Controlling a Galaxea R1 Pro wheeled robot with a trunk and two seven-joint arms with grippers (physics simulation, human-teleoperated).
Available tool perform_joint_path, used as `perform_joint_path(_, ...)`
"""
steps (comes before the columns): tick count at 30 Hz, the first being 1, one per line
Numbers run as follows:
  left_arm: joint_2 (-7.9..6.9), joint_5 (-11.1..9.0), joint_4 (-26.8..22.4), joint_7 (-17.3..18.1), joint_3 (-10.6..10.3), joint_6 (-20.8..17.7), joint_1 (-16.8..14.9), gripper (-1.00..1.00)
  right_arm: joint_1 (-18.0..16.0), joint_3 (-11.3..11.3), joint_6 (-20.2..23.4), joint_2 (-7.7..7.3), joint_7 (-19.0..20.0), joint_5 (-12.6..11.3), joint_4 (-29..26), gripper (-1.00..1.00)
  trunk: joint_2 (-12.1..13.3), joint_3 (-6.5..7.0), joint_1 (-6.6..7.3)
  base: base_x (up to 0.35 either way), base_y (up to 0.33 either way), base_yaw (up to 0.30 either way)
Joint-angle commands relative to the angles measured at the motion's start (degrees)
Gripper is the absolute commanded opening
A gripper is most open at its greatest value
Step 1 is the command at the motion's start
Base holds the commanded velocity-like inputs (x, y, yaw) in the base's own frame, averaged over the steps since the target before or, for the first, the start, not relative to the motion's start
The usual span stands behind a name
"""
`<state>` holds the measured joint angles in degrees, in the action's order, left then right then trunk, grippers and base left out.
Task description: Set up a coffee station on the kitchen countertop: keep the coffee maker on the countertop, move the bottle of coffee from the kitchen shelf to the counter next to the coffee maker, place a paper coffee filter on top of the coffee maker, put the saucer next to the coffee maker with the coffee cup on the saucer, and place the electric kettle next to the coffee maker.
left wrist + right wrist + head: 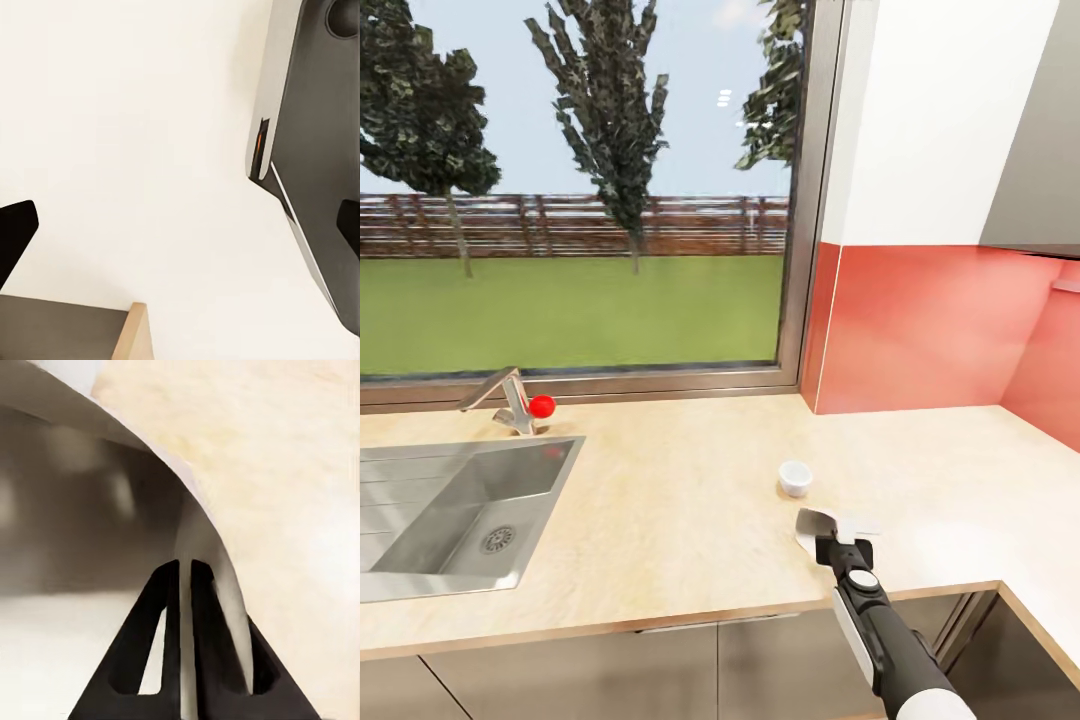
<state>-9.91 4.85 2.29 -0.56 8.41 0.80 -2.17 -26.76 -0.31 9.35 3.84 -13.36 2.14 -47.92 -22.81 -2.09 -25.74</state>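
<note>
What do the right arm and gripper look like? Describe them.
The right arm has a black forearm with a white panel along its side, a round white cap near the wrist and a white shell lower down. The right gripper has two black, tapering fingers with triangular cut-outs.

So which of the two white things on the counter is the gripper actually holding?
The thin white saucer, pinched edge-on in the right gripper near the counter's front edge. The small white coffee cup stands free on the countertop, farther back toward the window.

Bright, even daylight render.
I see light entering from the far window (575, 190); soft shadows on the countertop (680, 500); right wrist view blurred up close.
</note>
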Motion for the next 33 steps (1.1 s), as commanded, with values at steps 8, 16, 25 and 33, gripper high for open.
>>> perform_joint_path(8,-0.02,0.51,0.13,-0.06,0.47,0.07,-0.07,1.00,-0.01,0.00,0.24,0.03,-0.13,-0.56,0.28,-1.00,-0.11,-0.14,-0.04,0.000,0.000,0.000)
perform_joint_path(16,-0.02,0.51,0.10,-0.06,0.47,0.07,-0.05,1.00,0.01,-0.01,0.23,0.03,-0.16,-0.56,0.28,-1.00,-0.11,-0.14,-0.04,0.000,0.000,0.000)
perform_joint_path(25,-0.02,0.51,0.09,-0.06,0.47,0.07,-0.04,1.00,-0.02,-0.01,0.23,0.03,-0.14,-0.56,0.12,-1.00,-0.11,-0.14,-0.04,0.000,0.000,0.000)
perform_joint_path(33,-0.02,0.51,0.08,-0.04,0.47,0.08,-0.04,1.00,-0.04,0.04,0.37,0.04,-0.09,-0.66,-0.75,-1.00,-0.11,-0.14,-0.04,0.000,0.000,0.000)
